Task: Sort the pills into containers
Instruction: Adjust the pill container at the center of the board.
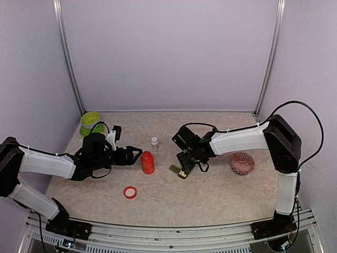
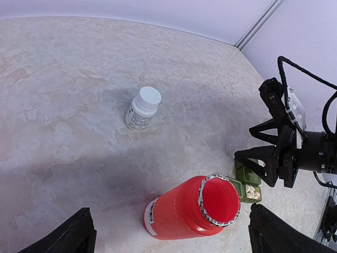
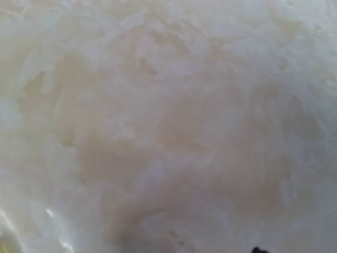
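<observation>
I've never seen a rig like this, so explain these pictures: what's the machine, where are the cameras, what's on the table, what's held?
Two robot arms stand on a table. One picture looks down from above; the others come from a camera on each wrist. The left end effector is open, empty, facing an uncapped red bottle; its red lid lies nearby. The right end effector hovers by dark green containers with white pills inside; whether it holds anything is unclear, its picture blurred.

You have one red bottle (image 1: 147,162), one white bottle (image 1: 154,142), one red lid (image 1: 130,192), one row of containers (image 2: 247,187) and one patterned bowl (image 1: 241,163).
</observation>
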`<state>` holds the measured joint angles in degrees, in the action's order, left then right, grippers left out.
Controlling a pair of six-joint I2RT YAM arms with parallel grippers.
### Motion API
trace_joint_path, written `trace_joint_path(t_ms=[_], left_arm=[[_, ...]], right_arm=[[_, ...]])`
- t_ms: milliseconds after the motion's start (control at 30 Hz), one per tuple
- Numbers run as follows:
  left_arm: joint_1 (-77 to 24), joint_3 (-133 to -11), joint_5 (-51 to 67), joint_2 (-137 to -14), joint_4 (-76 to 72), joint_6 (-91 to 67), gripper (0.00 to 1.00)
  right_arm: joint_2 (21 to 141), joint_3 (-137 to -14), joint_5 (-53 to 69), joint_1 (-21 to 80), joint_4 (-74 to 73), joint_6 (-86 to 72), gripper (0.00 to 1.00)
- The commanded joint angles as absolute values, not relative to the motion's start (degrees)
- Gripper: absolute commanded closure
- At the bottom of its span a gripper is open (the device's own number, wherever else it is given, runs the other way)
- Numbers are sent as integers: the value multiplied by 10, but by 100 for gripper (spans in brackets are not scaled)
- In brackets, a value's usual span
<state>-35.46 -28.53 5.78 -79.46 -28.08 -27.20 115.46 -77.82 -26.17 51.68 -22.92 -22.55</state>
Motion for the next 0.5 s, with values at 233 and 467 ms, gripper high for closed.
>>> trace_joint_path(t_ms=[233,467], left_arm=[[-358,-285,64,-796,-297,-271,1],[-366,-269,59,-753,-311,-251,1]], right_arm=[[1112,-736,-275,511,-233,-241,32],[1095,-717,-275,510,-230,-246,32]])
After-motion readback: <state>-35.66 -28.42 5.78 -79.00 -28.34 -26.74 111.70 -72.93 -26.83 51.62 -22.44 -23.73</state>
